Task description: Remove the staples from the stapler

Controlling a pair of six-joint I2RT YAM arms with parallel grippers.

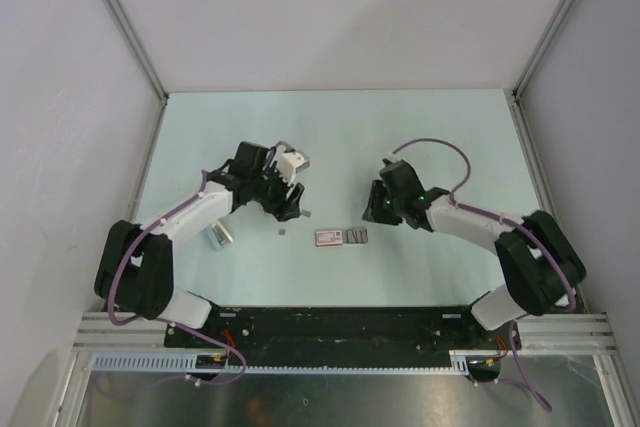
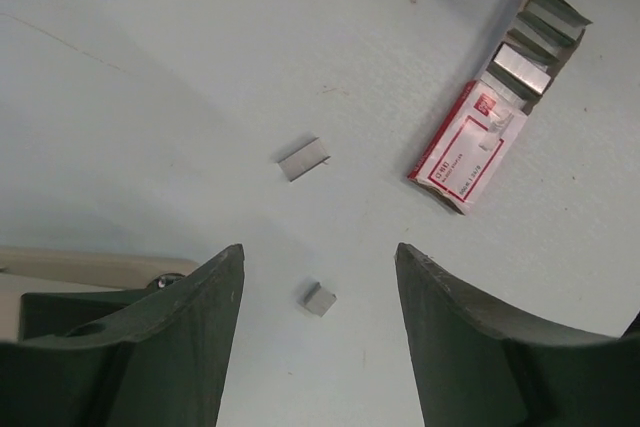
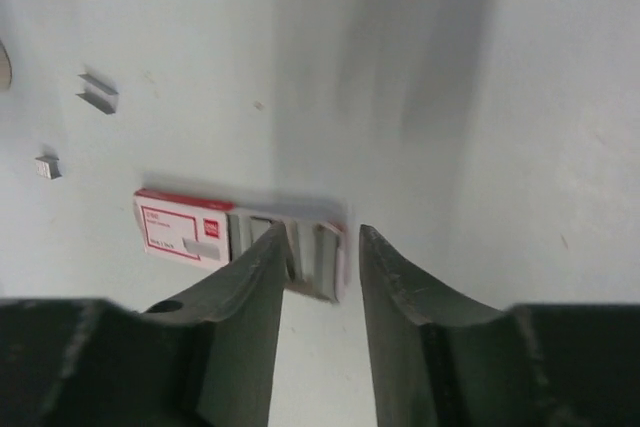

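Well, farthest left lies the small slim stapler (image 1: 218, 237). It is light blue and white with silvery metal between and rests flat on the pale greenish table (image 1: 450, 137). It sits back behind my left hand, close beside that arm's forearm. In the overhead view it is too small for me to tell whether it is open.

My left hand (image 2: 320, 252) is released, its two dark fingers (image 2: 190, 327) spread wide and gripping nothing. Loose staples (image 2: 303, 159) lie on the table ahead of it. One is a short silvery-grey strip a little beyond the fingertips. The other is a tinier clump (image 2: 320, 299) in the gap between the fingers, touching neither.

Farther ahead and to the right of this hand is the flat red-and-white cardboard box (image 2: 465, 152). Its far end is open, with more grey strips showing inside.

My right hand (image 3: 325, 237) is also unclenched, its fingers (image 3: 250, 287) only narrowly apart and grasping nothing. The box's open end shows just past its fingertips. The box's red-printed part sticks out to the left of them, and the two loose bits lie well off to that same side.
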